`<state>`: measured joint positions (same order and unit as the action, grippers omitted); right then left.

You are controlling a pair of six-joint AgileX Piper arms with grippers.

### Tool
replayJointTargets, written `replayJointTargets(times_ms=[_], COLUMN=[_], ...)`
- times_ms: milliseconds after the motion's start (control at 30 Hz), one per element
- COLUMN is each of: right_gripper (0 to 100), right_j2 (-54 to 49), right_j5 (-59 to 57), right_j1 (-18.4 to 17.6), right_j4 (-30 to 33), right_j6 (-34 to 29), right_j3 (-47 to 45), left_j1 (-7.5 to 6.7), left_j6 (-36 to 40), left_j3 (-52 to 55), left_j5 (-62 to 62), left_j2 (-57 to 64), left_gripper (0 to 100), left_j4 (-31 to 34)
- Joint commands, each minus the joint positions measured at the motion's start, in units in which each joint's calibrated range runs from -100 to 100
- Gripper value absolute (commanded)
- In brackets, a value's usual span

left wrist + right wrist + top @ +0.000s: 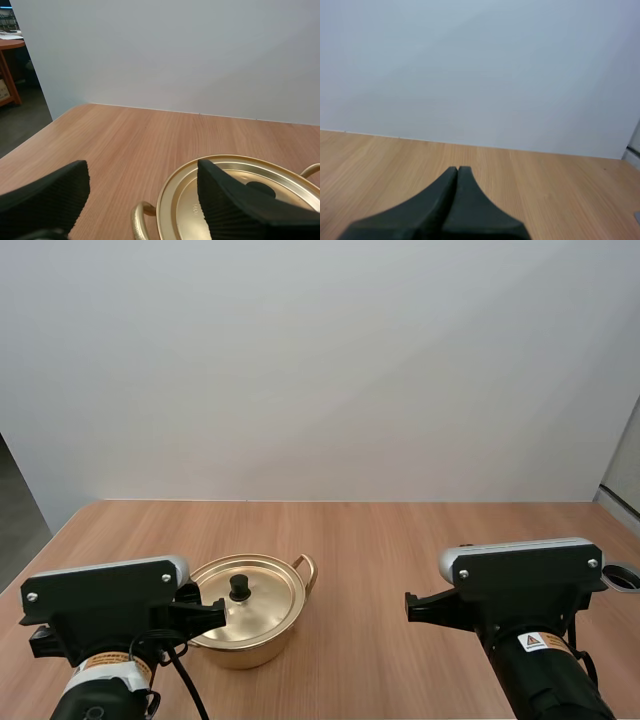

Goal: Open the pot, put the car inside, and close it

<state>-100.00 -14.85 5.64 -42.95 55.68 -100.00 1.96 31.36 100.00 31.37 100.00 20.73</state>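
Observation:
A golden pot stands on the wooden table at the near left. Its lid is on, with a black knob in the middle and a loop handle at the right. My left gripper hovers just left of the pot, level with the lid. In the left wrist view my left gripper is open, one finger over the lid and the other finger over bare table; the knob sits behind the nearer finger. My right gripper is shut on nothing, above bare wood at the near right.
The wooden table runs back to a plain white wall. Its left edge drops off toward a dark floor. A small grey ring-shaped thing sits at the far right edge. Open wood lies between the two arms.

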Motion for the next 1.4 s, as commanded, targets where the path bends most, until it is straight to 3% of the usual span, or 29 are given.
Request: replayJointTargets(times_ms=[0, 133, 300, 367, 467, 600, 833, 867, 1367], right_gripper=[0, 0, 0, 0, 0, 0, 0, 0, 0], right_j2=[2.81, 2.81, 2.81, 2.57, 1.7, 1.03, 1.05, 1.05, 1.05], right_j5=[0.99, 0.99, -0.71, -4.29, -13.88, -14.67, -14.85, -14.85, -14.53], right_j1=[-0.01, -0.01, -0.01, -0.01, -0.26, -0.33, -0.33, -0.33, -0.33], right_j4=[0.63, 6.71, 29.52, 34.05, 34.64, 34.77, 34.67, 34.77, 33.21], right_j6=[-0.67, -4.63, -30.39, -36.09, -36.59, -35.91, -37.44, -37.44, -37.44], right_j3=[0.0, 0.0, 0.0, 0.0, 0.0, 0.0, 0.0, 0.0, 0.0], left_j1=[0.0, 0.0, 0.0, 0.0, 0.0, 0.0, 0.0, 0.0, 0.0], left_j6=[0.02, 0.02, 0.12, 0.21, -0.43, -1.4, -3.03, -3.1, -3.1], left_j3=[0.0, 0.0, 0.0, 0.0, 0.0, 0.0, 0.0, 0.0, 0.0], left_j5=[-0.05, -0.05, -0.05, 0.16, 0.16, 0.38, 0.35, 0.54, 0.54], left_j2=[0.0, 0.0, 0.0, 0.0, 0.0, 0.0, 0.0, 0.0, 0.0], left_gripper=[100, 100, 100, 100, 100, 100, 8, 0, 0], left_j4=[0.08, 0.08, 0.08, 0.08, 0.08, 0.08, 0.08, 0.08, 0.08])
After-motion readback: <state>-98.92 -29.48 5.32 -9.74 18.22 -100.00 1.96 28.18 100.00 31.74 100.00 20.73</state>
